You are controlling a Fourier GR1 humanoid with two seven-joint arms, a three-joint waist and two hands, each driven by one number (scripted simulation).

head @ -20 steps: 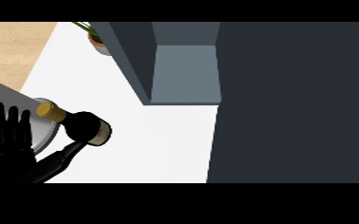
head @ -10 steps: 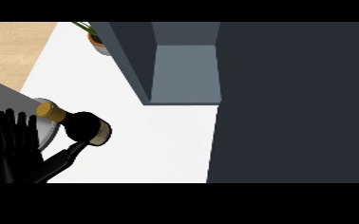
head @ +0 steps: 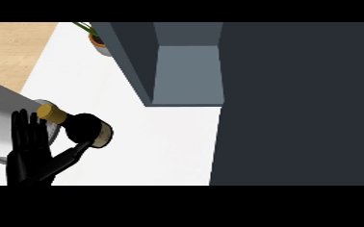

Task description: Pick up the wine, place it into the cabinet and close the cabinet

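Observation:
The wine bottle [head: 84,128] stands on the white counter [head: 163,139] at the lower left. It is dark, with a gold cap [head: 50,112] and a tan label. My left hand [head: 30,158] is beside it on the left, open with fingers straight up and the thumb stretched against the bottle's lower side. The grey cabinet [head: 186,72] stands open at the top middle, its inside bare. Its dark door [head: 292,106] fills the right side of the view. My right hand does not show.
A potted plant [head: 98,39] sits at the counter's far edge, left of the cabinet. A grey rounded object [head: 16,108] lies behind my left hand at the left edge. Wooden floor [head: 21,43] shows at the upper left.

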